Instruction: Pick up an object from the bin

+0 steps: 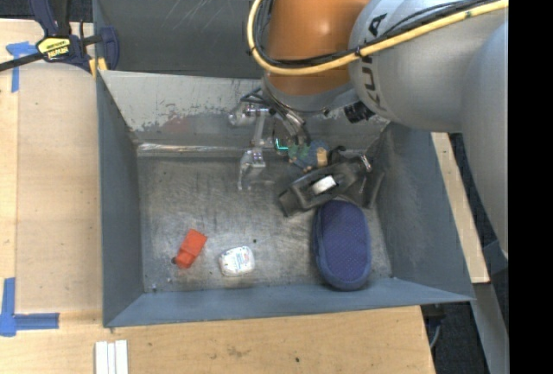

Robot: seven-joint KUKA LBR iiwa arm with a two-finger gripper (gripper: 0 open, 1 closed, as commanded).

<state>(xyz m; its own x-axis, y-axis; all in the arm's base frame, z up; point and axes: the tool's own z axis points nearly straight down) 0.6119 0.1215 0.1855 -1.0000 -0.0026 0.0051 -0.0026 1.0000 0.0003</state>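
Note:
My gripper (252, 161) hangs under the orange cover near the back middle of the bin, its metal fingers pointing down over bare floor, and nothing shows between them. Just right of it lies a black tape-dispenser-like tool (321, 184) with a white label, and a small green and yellow piece (308, 155) sits behind that tool. A dark blue oval pouch (342, 244) lies in front of the tool at the right.
An orange block (189, 249) and a small white crumpled packet (235, 260) lie near the front wall at the left of middle. The arm and its orange cover hang over the back right of the bin.

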